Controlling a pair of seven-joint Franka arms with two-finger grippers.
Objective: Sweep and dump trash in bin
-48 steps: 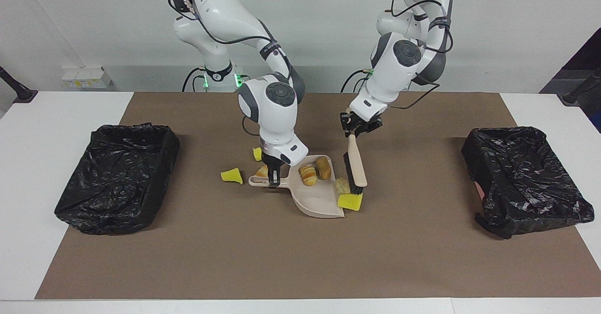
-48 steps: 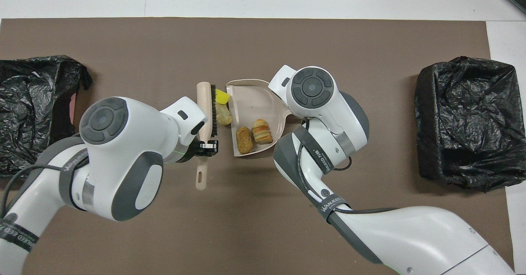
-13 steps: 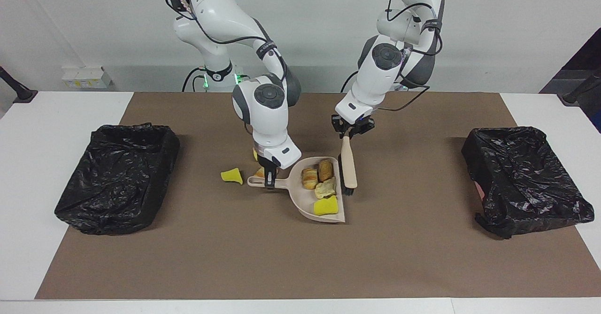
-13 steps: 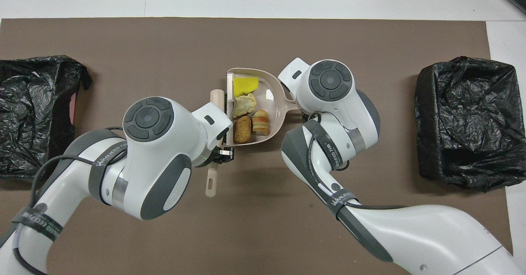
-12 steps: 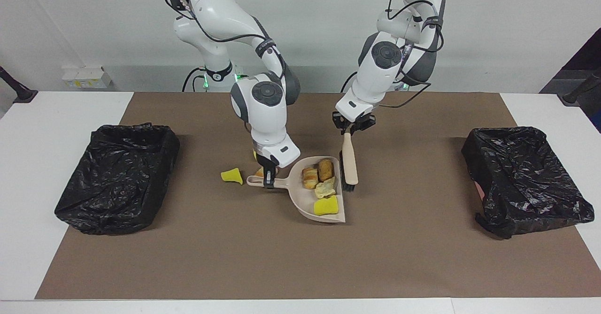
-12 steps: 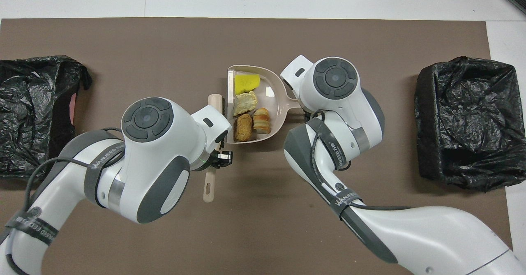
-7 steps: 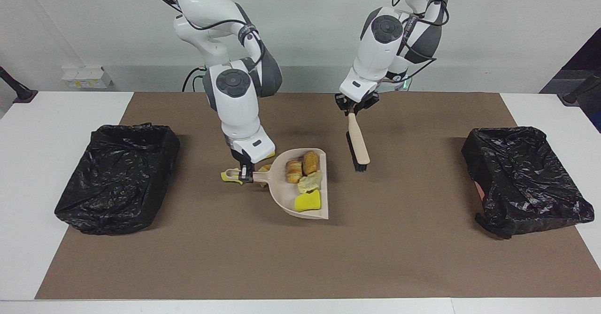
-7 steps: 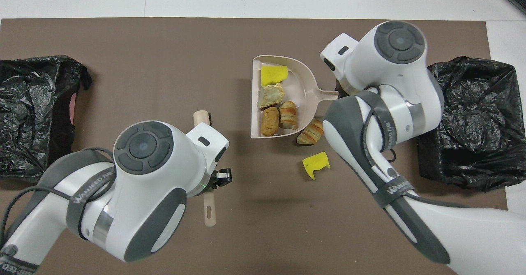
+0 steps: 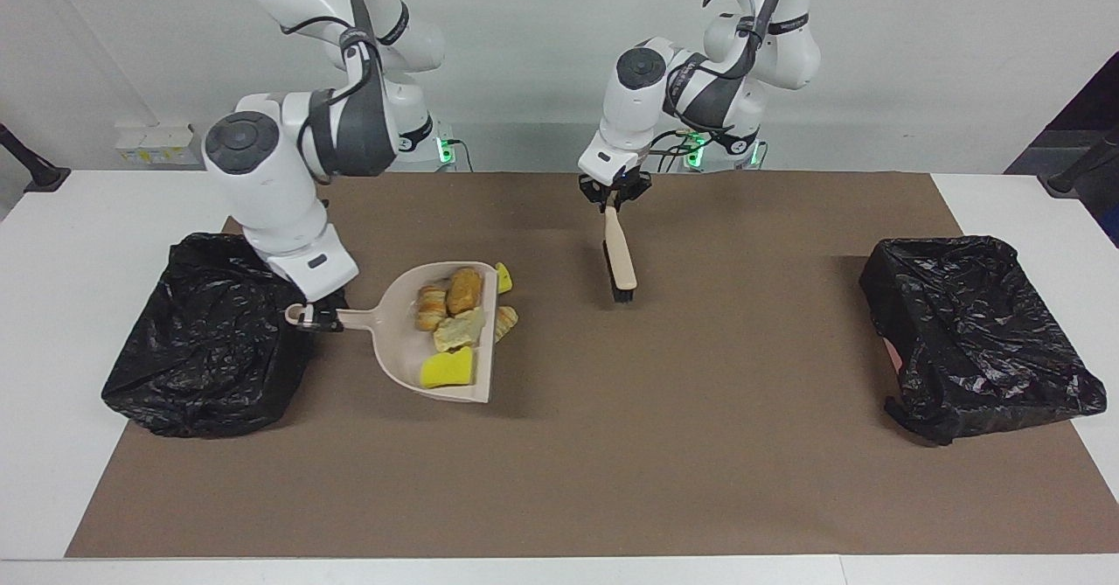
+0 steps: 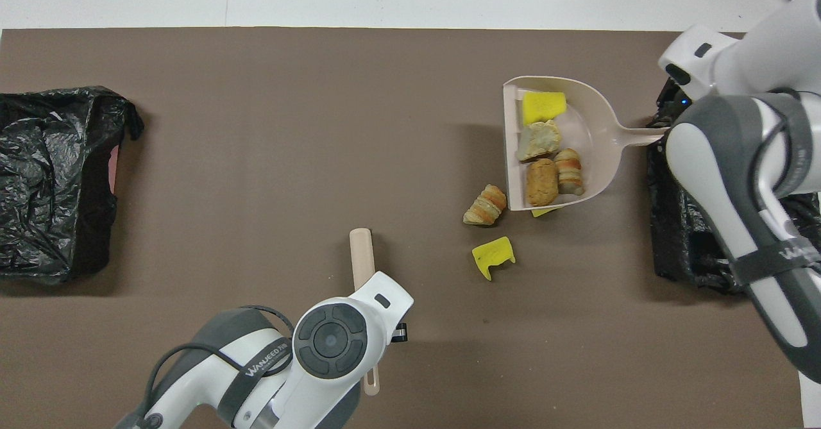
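Trash (image 9: 448,331): yellow foam wedges and tan pastry bits, four riding in the dustpan (image 9: 398,340), three lying on the tabletop (image 9: 612,445) beside it. Right end effector (image 9: 316,318) is clamping the dustpan handle beside the bin (image 9: 210,340); left end effector (image 9: 614,201) is clamping the brush (image 9: 620,261).

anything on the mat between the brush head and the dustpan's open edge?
Overhead view: between brush and dustpan lie a pastry piece and a yellow wedge.

A dustpan (image 9: 411,340) holding four trash pieces (image 9: 448,323) hangs beside the bin (image 9: 210,340) at the right arm's end of the worktop (image 9: 612,445), three more pieces (image 10: 490,236) lying under and beside it.
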